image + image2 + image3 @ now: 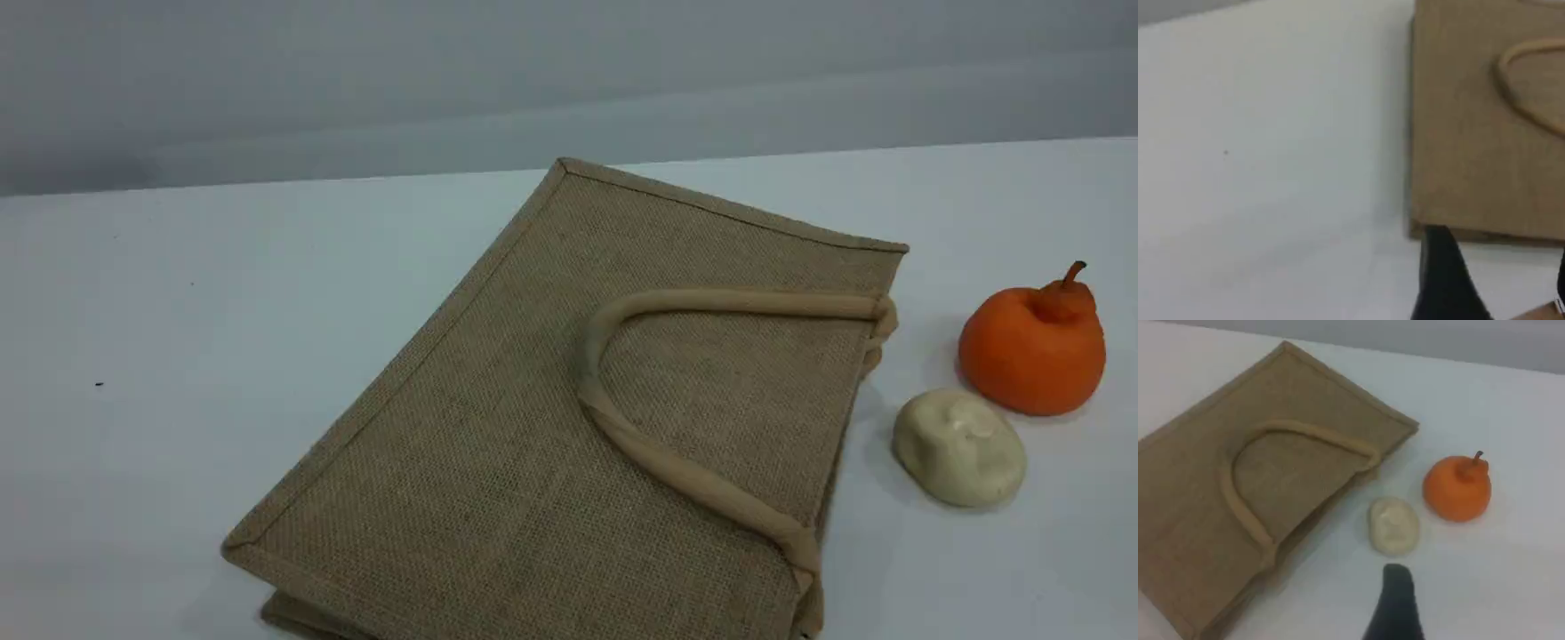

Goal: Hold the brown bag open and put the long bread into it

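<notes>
Bag [569, 427] lies flat and closed on the counter [178, 311], mouth toward the right pincer [1395, 607], the nearer one, both pincers look spread and empty, left pincer [1451, 280] at bag's corner, bread in view beside the bag

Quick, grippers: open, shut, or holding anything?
Left gripper: open, holding nothing.
Right gripper: one fingertip visible, nothing held; open.

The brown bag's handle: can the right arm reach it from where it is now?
Probably yes. The brown bag lies flat on the table with its handle on top, uncovered. The cream bun and orange fruit sit beside the bag's mouth, not on it.
</notes>
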Motion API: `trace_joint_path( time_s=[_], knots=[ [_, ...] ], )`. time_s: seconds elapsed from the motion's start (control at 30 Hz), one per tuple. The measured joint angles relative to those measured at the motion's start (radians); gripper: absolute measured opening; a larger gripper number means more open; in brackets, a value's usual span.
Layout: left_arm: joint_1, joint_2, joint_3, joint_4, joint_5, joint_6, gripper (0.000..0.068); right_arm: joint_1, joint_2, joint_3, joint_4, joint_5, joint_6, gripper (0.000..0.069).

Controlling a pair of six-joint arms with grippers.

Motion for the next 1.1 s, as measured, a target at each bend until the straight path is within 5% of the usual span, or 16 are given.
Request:
trace_joint_path(
  time_s=[0.57,0.93,1.1],
  knots=[
    [0.0,-0.152,0.1,-0.009,0.046,-0.007,0.037,-0.002,-0.003,0.0,0.0,0.001,0.0,0.0513],
    [0.001,-0.154,0.102,-0.008,0.046,-0.006,0.037,-0.14,-0.036,0.0,0.012,0.005,0.0,0.0513],
    [0.109,-0.156,0.102,-0.009,0.046,-0.004,0.037,-0.14,-0.035,0.0,0.011,0.005,-0.001,0.0513]
  ],
)
